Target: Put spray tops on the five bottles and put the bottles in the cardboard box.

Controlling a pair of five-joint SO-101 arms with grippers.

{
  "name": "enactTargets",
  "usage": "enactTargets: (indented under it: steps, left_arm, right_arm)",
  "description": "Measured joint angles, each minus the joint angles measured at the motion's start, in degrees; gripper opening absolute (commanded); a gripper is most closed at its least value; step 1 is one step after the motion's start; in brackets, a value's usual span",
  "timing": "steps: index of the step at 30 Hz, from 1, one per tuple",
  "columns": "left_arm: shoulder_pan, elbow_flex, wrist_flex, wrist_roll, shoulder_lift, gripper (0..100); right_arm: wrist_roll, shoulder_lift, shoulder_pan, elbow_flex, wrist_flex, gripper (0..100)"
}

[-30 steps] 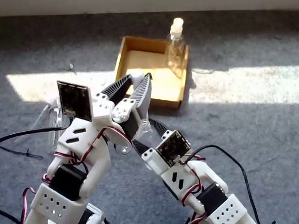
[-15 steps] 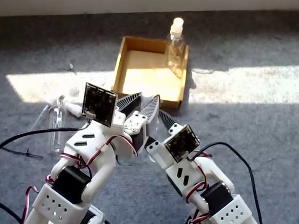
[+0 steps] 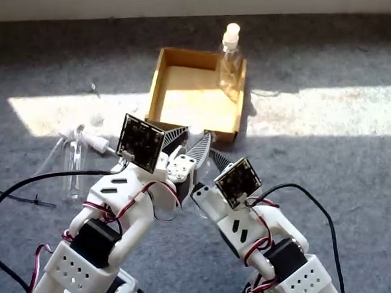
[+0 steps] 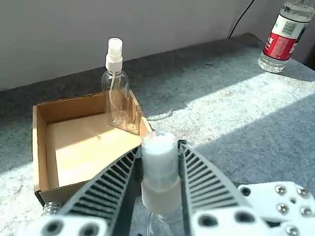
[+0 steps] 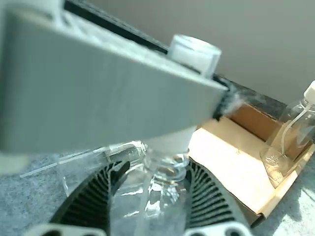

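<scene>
My left gripper [image 4: 160, 147] is shut on a white spray top [image 4: 160, 164] and holds it upright over the neck of a clear bottle [image 5: 157, 196]. My right gripper [image 5: 158, 169] is shut on that bottle, just under the left one. In the high view both grippers meet in front of the cardboard box [image 3: 155, 89], with the spray top [image 3: 194, 132] between the left fingers. A capped bottle [image 3: 230, 64] stands upright in the box's far right corner. More clear bottles [image 3: 74, 164] and a loose spray top [image 3: 82, 135] lie on the carpet to the left.
A water bottle with a red label [image 4: 285, 32] stands far off on the carpet. Cables [image 3: 25, 180] trail beside the arm bases. Sunlit grey carpet [image 3: 326, 112] spreads to the right of the box.
My left gripper has come back and down from the box's near edge, carrying the spray top onto the bottle. The right arm shifted slightly with the bottle.
</scene>
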Motion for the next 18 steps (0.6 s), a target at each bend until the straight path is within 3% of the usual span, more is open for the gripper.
enactTargets:
  steps: [18]
  left_arm:
    - [1.9, 2.2, -0.1, 0.0, -0.2, 5]
  right_arm:
    - [-0.3, 0.0, -0.2, -1.2, 3.6, 0.4]
